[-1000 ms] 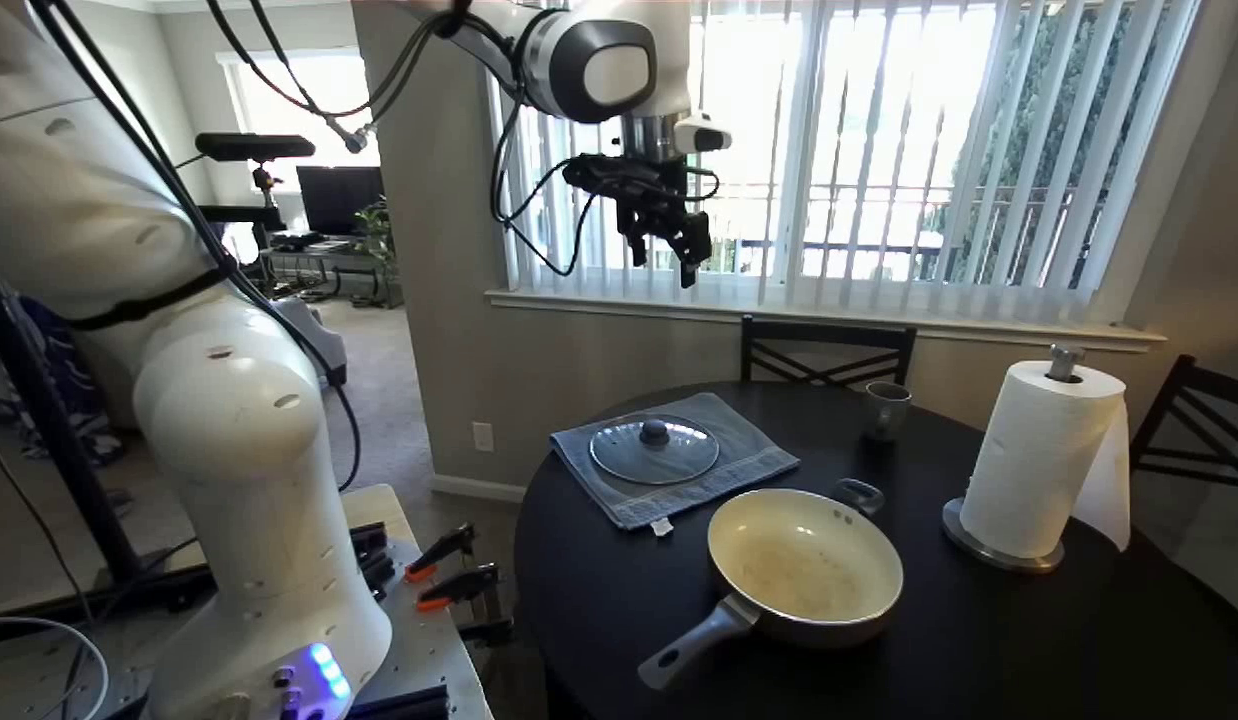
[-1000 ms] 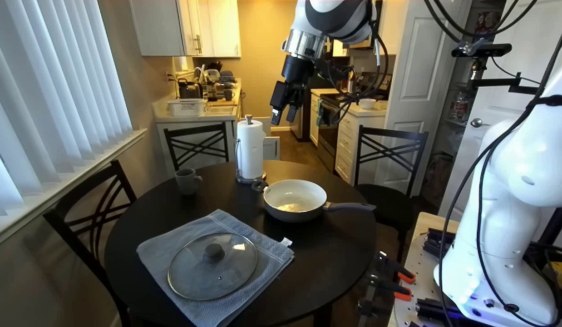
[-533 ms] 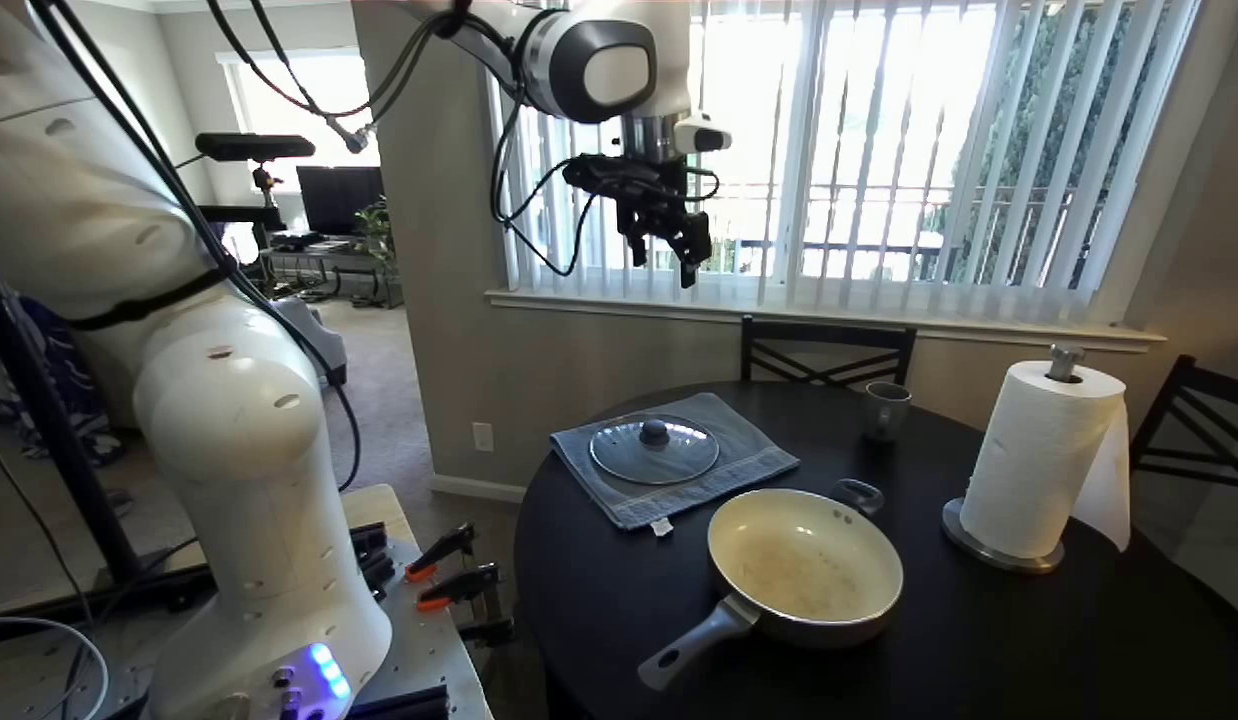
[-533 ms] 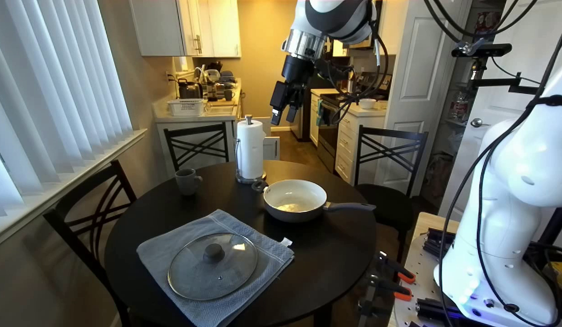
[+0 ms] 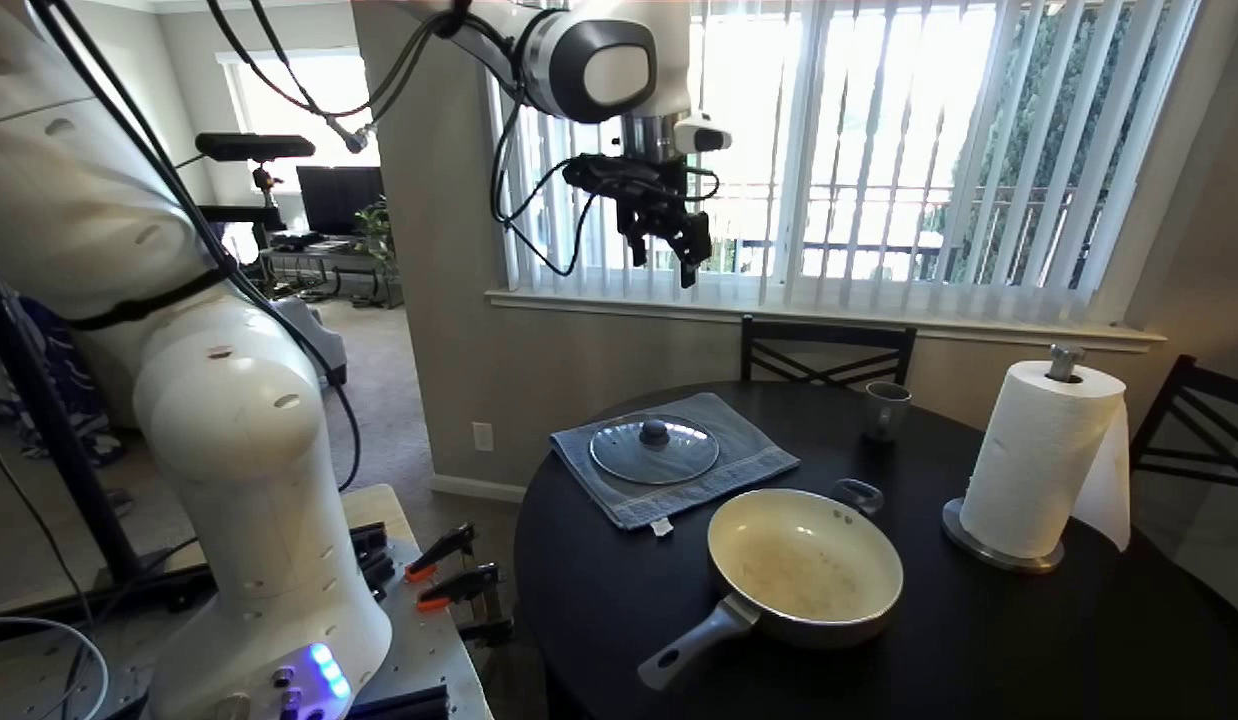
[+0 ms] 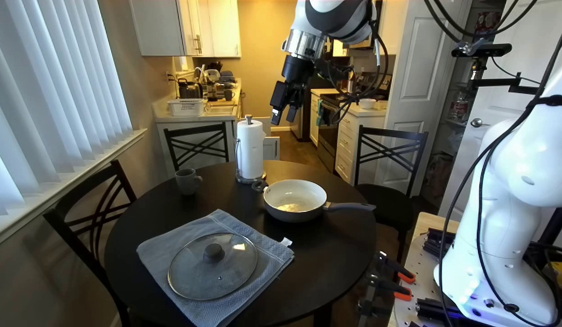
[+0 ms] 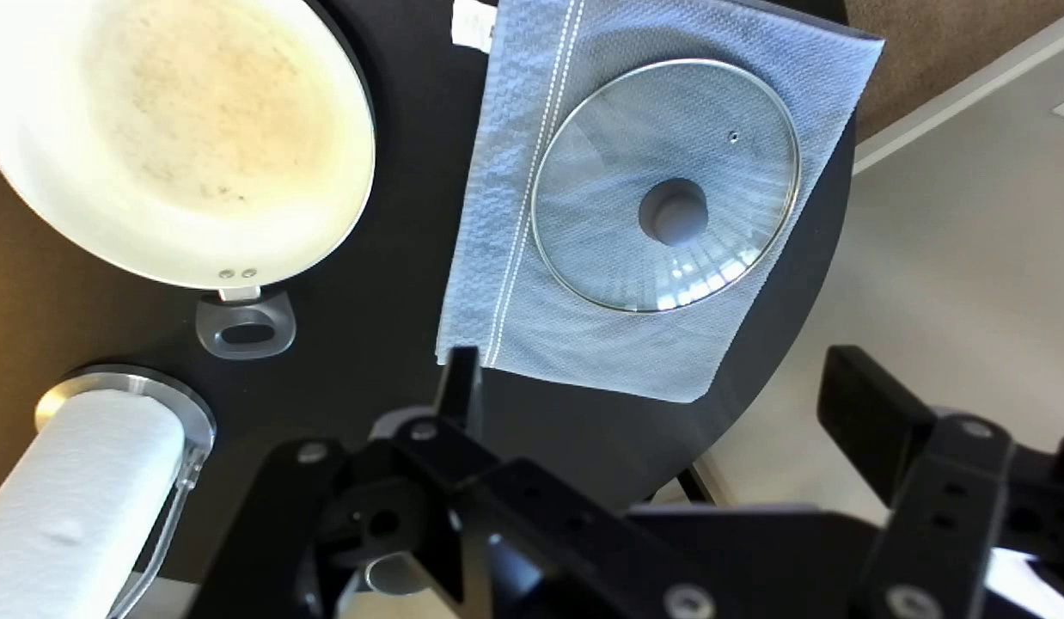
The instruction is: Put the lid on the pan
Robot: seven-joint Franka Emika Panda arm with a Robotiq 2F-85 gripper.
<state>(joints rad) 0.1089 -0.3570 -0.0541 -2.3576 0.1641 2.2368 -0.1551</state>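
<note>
The lid is a round glass lid with a metal rim and dark knob. It lies flat, knob up, on a folded grey-blue towel, seen in both exterior views (image 5: 634, 460) (image 6: 194, 272) and the wrist view (image 7: 609, 155). The pan, cream inside with a grey handle, stands uncovered on the table beside the towel, in both exterior views (image 5: 804, 560) (image 6: 294, 214); the wrist view cuts off part of it (image 7: 205, 129). My gripper is high above the table in both exterior views (image 5: 664, 270) (image 6: 283, 119). Its fingers are wide apart and empty in the wrist view (image 7: 652, 370).
The towel (image 5: 744, 455) lies on the round black table (image 5: 619, 600). A paper towel roll (image 5: 1039, 470) on a metal stand is beyond the pan. A grey mug (image 6: 187, 181) stands near the table's edge. Chairs (image 6: 204, 145) surround the table. Blinds (image 5: 879, 150) hang behind the gripper.
</note>
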